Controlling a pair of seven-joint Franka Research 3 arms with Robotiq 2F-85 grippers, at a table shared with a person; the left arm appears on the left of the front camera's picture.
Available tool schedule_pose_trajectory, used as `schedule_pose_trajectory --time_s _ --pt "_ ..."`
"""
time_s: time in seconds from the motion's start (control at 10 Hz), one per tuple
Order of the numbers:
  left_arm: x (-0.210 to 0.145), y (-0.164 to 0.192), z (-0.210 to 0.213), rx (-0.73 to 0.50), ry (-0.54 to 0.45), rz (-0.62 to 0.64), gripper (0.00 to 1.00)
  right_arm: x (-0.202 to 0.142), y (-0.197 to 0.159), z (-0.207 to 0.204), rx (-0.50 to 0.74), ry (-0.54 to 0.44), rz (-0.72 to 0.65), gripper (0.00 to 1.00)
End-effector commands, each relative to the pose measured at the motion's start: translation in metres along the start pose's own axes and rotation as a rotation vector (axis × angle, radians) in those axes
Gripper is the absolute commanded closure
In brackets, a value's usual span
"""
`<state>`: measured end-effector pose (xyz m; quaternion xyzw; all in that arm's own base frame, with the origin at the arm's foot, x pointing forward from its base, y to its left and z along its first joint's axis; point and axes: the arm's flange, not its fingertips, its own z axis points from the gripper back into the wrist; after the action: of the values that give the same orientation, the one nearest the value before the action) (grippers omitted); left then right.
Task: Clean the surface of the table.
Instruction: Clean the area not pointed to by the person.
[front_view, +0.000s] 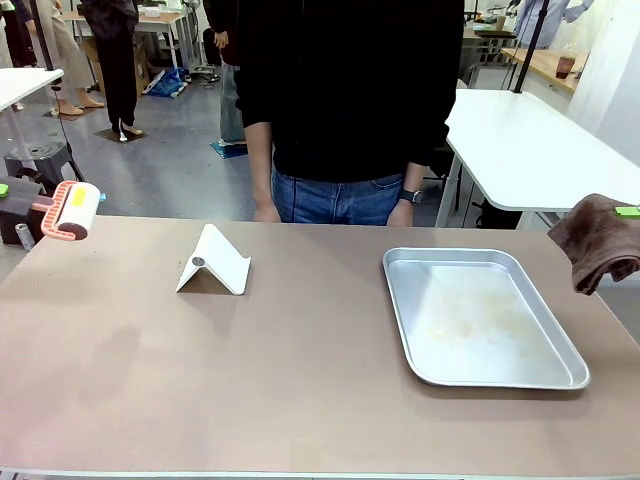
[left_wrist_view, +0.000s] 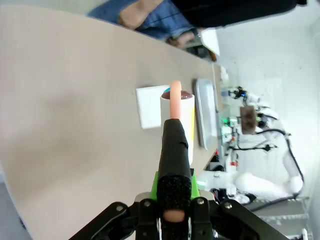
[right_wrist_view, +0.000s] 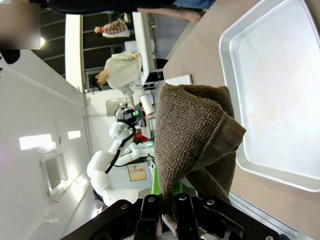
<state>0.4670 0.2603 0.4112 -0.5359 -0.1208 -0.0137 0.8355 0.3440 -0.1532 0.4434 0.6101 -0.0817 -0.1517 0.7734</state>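
The front camera sits at the near edge of the desk (front_view: 300, 380), raised and tilted down, facing across it toward the person (front_view: 345, 110) standing beyond the silver tray (front_view: 480, 315). The left wrist camera rides close behind its claw (left_wrist_view: 174, 165) and looks along the desk toward the tray (left_wrist_view: 206, 112) — rolled, so the desk runs sideways. The right wrist camera, also rolled, hangs just beside the tray (right_wrist_view: 280, 90), looking over it. All three views share the tray and the desk around it.
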Motion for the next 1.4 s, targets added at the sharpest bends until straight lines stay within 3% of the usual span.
schedule_pose_trajectory --time_s 0.0,0.2,0.4,0.8,0.9,1.3 --pt "-0.047 -0.014 -0.006 -0.048 0.029 -0.01 0.87 0.0 0.003 0.001 0.016 0.001 0.01 0.93" --pt "-0.095 -0.023 0.007 -0.099 0.059 0.049 0.87 0.0 0.003 0.001 0.016 0.001 0.01 0.93" --pt "-0.128 -0.018 0.03 -0.206 0.005 0.097 0.87 0.0 0.003 0.001 0.016 0.001 0.01 0.93" --pt "-0.132 0.008 0.072 -0.321 -0.161 0.161 0.87 0.0 0.003 0.001 0.016 0.001 0.01 0.93" --pt "-0.149 -0.005 0.056 -0.245 -0.074 0.128 0.87 0.0 0.003 0.001 0.016 0.001 0.01 0.93" --pt "-0.149 -0.005 0.056 -0.245 -0.074 0.128 0.87 0.0 0.003 0.001 0.016 0.001 0.01 0.93"
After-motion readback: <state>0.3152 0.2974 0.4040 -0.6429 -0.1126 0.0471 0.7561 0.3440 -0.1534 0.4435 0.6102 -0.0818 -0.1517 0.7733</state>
